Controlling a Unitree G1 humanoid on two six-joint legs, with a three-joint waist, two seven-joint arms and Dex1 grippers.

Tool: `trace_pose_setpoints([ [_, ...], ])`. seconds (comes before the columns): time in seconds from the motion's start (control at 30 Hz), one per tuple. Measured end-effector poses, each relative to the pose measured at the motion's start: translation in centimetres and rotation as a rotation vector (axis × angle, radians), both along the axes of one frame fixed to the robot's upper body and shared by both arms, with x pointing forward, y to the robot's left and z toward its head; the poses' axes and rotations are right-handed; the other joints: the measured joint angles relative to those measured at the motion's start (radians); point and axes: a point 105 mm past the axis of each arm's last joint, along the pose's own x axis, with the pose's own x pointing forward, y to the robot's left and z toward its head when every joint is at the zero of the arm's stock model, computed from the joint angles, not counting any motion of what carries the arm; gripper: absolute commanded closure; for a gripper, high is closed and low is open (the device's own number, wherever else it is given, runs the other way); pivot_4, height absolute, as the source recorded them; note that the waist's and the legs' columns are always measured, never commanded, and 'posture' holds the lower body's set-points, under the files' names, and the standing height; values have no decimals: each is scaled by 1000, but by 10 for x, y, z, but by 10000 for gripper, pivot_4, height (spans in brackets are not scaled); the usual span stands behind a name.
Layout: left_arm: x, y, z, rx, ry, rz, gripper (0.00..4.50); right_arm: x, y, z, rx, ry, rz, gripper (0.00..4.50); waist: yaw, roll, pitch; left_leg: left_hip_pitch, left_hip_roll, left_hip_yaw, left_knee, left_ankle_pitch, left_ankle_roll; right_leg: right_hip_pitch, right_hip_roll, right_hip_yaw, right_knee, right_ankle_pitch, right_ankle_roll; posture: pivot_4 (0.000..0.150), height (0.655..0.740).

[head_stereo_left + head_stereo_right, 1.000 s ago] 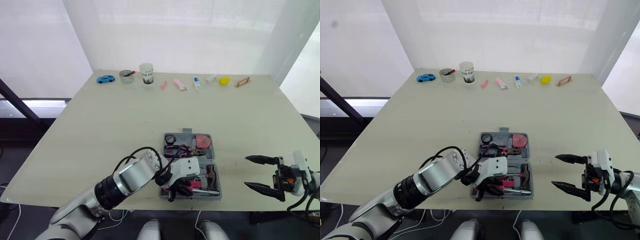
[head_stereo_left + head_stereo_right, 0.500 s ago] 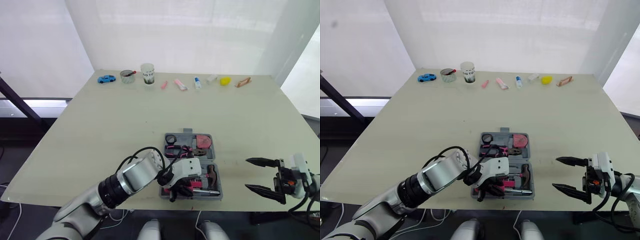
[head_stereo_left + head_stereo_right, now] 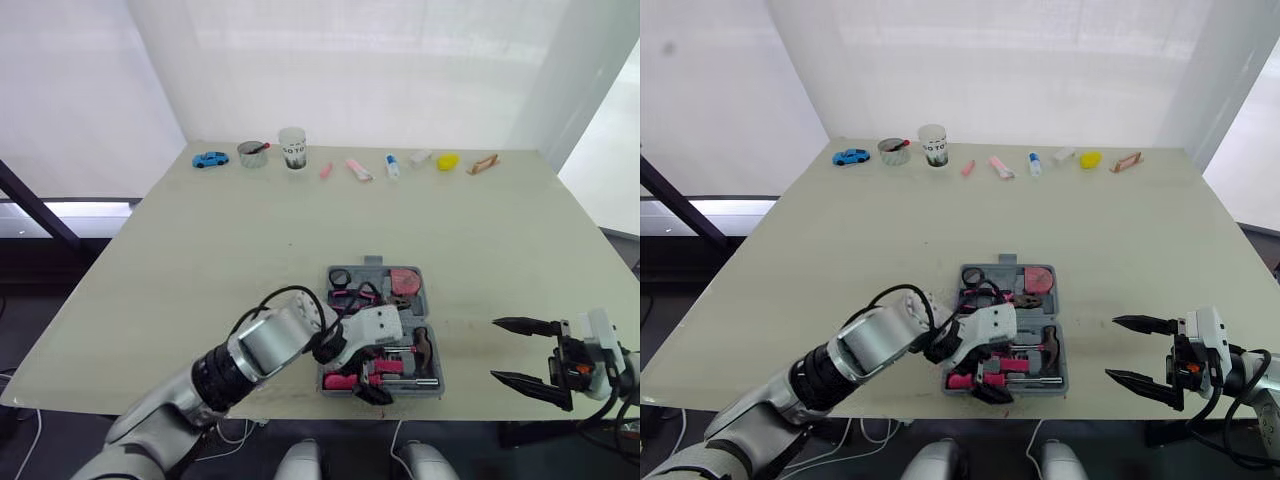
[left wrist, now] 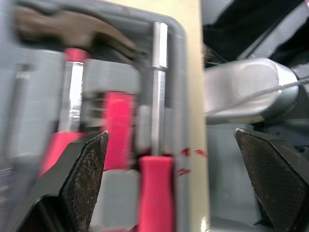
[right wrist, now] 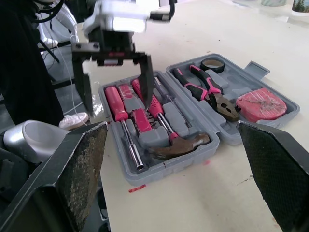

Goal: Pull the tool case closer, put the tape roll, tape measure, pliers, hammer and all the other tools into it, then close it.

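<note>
Tool case, grey moulded plastic

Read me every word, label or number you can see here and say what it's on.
"GO TO": dark print on the white cup at the table's far edge; the smaller print under it is too small to read.
White tube further along that edge: its label is too small to read.
Tool case: no lettering to be seen.

I see the grey tool case lying open at the table's 6 o'clock edge, holding hammer, pliers and tape roll.
</note>
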Motion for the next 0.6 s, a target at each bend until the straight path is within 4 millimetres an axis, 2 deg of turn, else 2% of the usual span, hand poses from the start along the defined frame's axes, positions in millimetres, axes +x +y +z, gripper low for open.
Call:
trace_pose_setpoints([
  [0.07, 3, 0, 8, -48, -16, -1, 636, 0, 0, 0, 0, -1, 0, 0, 0, 0, 0, 0, 0, 0, 0, 0, 0, 0, 0, 0, 0, 0, 0, 1500, 7400],
  [0.17, 11, -1, 25, -210, -89, 0, 8521, 1, 0, 0, 1, -3, -8, 0, -1, 0, 0, 0, 0, 0, 0, 0, 0, 0, 0, 1, 0, 0, 0, 1500, 7400],
  [0.23, 8, 3, 30, -299, -95, -26, 18234, 1, 0, 0, 3, -6, -15, 0, -1, 1, 0, 1, 0, 0, -1, 0, 0, 0, 0, 1, 0, 0, 0, 1500, 7400],
  [0.33, 5, 9, 21, -328, -73, -40, 34257, 2, 0, 0, 4, -9, -18, 0, 0, 1, 0, 0, 0, 1, 0, 0, 0, 0, 0, 0, 0, 0, 0, 1500, 7400],
  [0.37, 6, 11, 20, -333, -85, -51, 37979, 2, 0, 0, 3, -9, -18, 0, 1, 1, 0, 0, 0, 1, 0, 0, 0, 0, 0, 0, 0, 0, 0, 1500, 7400],
  [0.4, 9, 14, 17, -329, -109, -59, 44605, 2, 0, 0, 2, -11, -17, 0, 2, 1, 0, 0, 0, 1, 0, 0, 0, 0, 0, 0, 0, 0, 0, 1500, 7400],
  [0.47, 14, 19, 6, -303, -156, -81, 44605, 3, 1, 1, 1, -16, -16, 0, 2, 1, 0, 0, 0, 2, 0, 0, 0, 0, 0, 0, 0, 0, 0, 1500, 7400],
  [0.5, 13, 23, -6, -284, -159, -99, 44605, 3, 1, 1, 2, -19, -16, 0, 2, 1, 0, 0, 0, 2, 0, 0, 0, 0, 0, 0, -1, 0, 0, 1500, 7400],
  [0.6, 7, 22, -16, -303, -128, -115, 44605, 3, 1, 1, 3, -20, -17, 0, 1, 1, 0, 0, 0, 2, 0, 0, 0, 0, 0, 0, -1, 0, 0, 1500, 7400],
])
